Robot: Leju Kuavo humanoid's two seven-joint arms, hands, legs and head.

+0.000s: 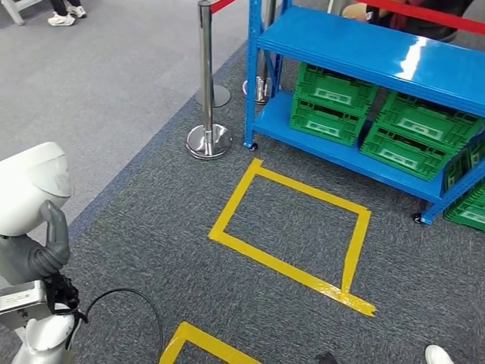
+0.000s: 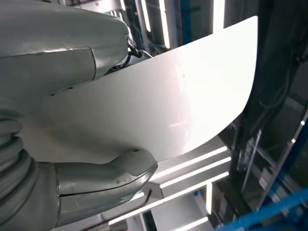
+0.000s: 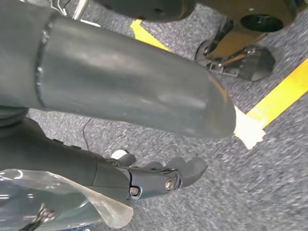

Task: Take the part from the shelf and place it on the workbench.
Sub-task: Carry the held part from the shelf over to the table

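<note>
Down at the far left of my head view, well left of the blue shelf (image 1: pixel 366 53), my left hand (image 1: pixel 54 243) has the part (image 1: pixel 31 186) clamped. It's a smooth, glossy white shell with a curved edge, no markings I can make out. From the left wrist cam the part (image 2: pixel 163 96) looks like a broad white panel with a rounded corner, thumb (image 2: pixel 120 168) pressed on one face and fingers (image 2: pixel 72 53) wrapped over the other, so yeah, it's held solid. A black cable (image 1: pixel 129 299) loops on the floor just beside that arm.

Moving right toward the shelf: grey carpet (image 1: pixel 171 220) everywhere, darker under the shelf and lighter further left of it. A yellow tape rectangle (image 1: pixel 292 227) sits on the floor right in front of the shelf, with another bit of yellow tape (image 1: pixel 200 345) nearer me. Two chrome stanchions (image 1: pixel 208 83) with a red rope stand just left of the shelf's corner post.

The shelf itself is blue metal on small casters, green folded crates (image 1: pixel 334 102) stacked on its bottom level.

Right hand (image 3: pixel 152 175): the right wrist cam has it hanging over the carpet, fingers loosely apart, nothing in it.
</note>
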